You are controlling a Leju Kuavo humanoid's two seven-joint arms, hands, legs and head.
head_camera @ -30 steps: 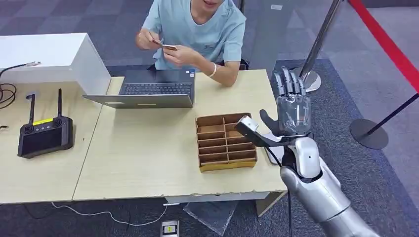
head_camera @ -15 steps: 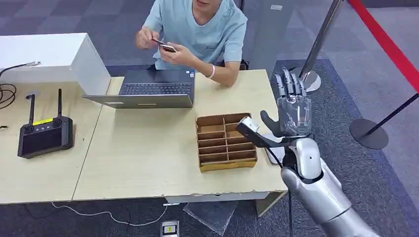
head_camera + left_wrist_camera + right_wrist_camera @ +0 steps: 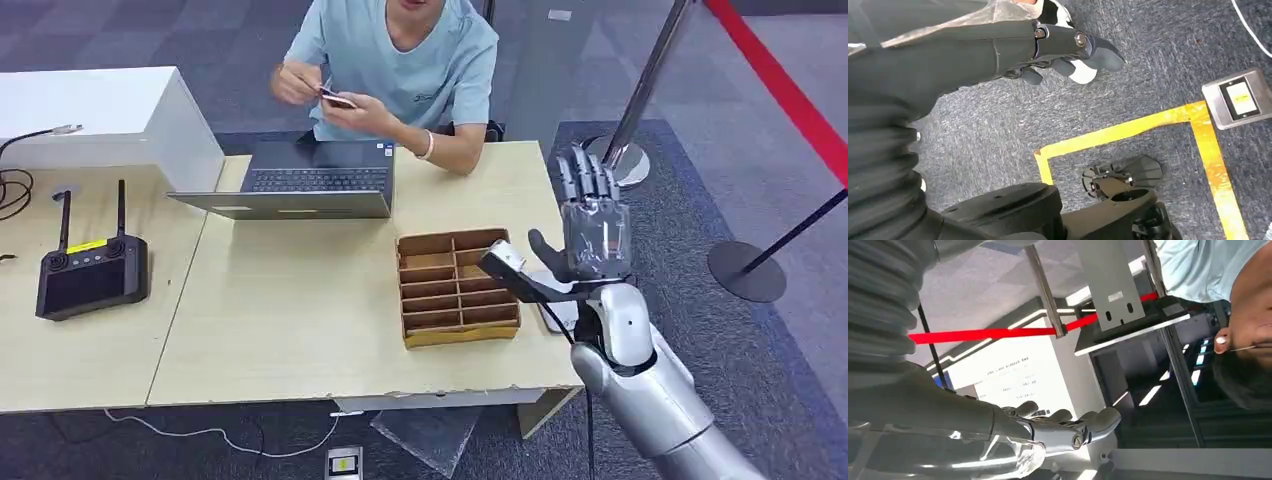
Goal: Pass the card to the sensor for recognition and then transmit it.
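A person in a light blue shirt sits at the far side of the table and holds a small dark card [image 3: 337,97] in both hands, above the laptop. My right hand [image 3: 592,236] is raised beside the table's right edge, empty, with fingers straight up and the thumb out toward the brown tray; its fingers [image 3: 1068,427] are spread. A small white flat device [image 3: 558,313] lies at the table's right edge, partly hidden behind that thumb. My left hand [image 3: 1063,47] hangs over the grey carpet and holds nothing, its fingers loosely bent.
A brown divided tray [image 3: 458,287] sits on the table's right half and an open laptop [image 3: 300,182] in front of the person. A black remote controller [image 3: 90,272] and a white box [image 3: 100,115] are at the left. Stanchion posts [image 3: 645,85] with a red belt stand to the right.
My right hand has sunk slightly. The person has shifted the card between their hands.
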